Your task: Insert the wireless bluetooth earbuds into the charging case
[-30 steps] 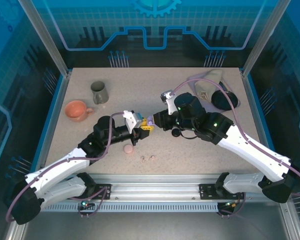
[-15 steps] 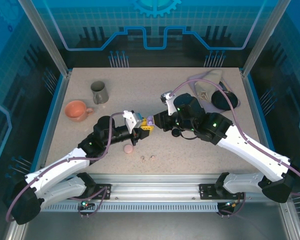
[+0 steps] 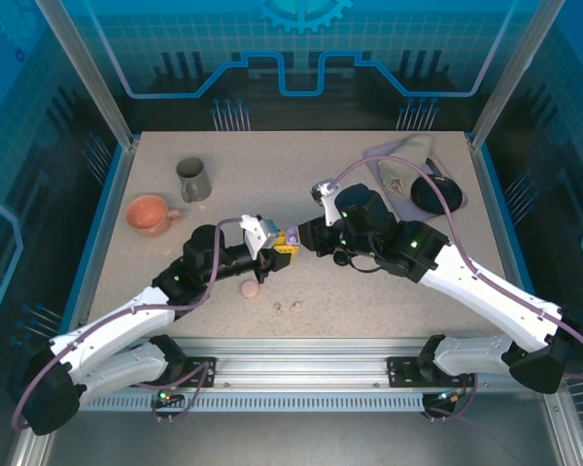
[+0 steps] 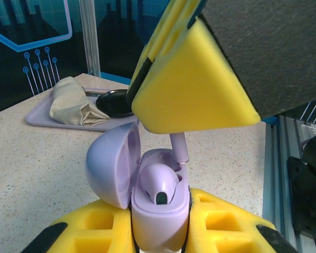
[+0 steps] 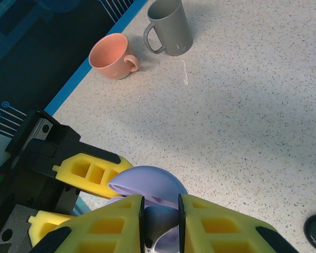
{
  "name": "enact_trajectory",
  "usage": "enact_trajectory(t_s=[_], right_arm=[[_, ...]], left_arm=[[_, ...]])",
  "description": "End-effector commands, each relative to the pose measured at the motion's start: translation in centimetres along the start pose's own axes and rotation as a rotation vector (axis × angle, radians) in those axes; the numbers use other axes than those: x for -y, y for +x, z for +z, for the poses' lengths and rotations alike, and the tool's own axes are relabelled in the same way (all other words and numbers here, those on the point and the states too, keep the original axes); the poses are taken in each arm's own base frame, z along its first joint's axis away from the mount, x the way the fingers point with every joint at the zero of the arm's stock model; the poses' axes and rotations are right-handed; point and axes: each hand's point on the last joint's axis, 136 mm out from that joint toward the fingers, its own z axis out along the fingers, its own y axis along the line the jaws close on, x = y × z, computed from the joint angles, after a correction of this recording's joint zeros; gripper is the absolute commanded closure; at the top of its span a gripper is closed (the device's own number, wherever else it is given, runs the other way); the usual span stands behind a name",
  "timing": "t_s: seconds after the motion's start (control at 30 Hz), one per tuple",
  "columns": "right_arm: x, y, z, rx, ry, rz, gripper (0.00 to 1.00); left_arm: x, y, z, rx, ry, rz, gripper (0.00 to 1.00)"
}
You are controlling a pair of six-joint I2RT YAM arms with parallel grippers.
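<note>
The left fingers (image 4: 95, 232) are pressed in on the lower half of the lavender charging case (image 4: 160, 216), gripping it from both sides, with its domed lid (image 4: 113, 168) swung open to the left in the left wrist view; one lavender earbud (image 4: 159, 185) sits seated in a well of the case, a dark spot on it facing the camera; just behind it the second lavender earbud (image 4: 179, 147) hangs stem downward, the stem reaching to the rim of the case's far well, though whether it touches the rim cannot be told; its head is pinched between the right fingers (image 5: 110, 226), which are closed tight on it directly above the case; from above, the two arms meet near the middle of the tabletop (image 3: 369, 301), fingers tip to tip at the case; nearer the arms' bases a pinkish round case (image 3: 250, 288) lies on the tabletop, and just to its right two pinkish-beige earbuds (image 3: 295, 306) lie loose side by side; toward the left edge stands a pink mug (image 3: 148, 214), with a grey mug (image 3: 192, 180) just behind it; at the far right a lavender tray (image 4: 39, 118) carries a crumpled beige cloth (image 4: 73, 105) and a black round dish (image 4: 113, 103).
</note>
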Motion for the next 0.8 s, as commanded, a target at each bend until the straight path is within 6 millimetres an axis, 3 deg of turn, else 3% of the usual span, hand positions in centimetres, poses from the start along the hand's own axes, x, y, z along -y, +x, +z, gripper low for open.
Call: enact_trajectory(t_s=[0.0, 0.77], right_arm=[[-0.3, 0.2, -0.1, 0.011, 0.001, -0.010, 0.77], [0.0, -2.0, -1.8, 0.152, 0.009, 0.013, 0.77]], left_arm=[[0.6, -2.9, 0.0, 0.070, 0.029, 0.037, 0.99], [0.4, -2.4, 0.6, 0.049, 0.029, -0.005, 0.99]])
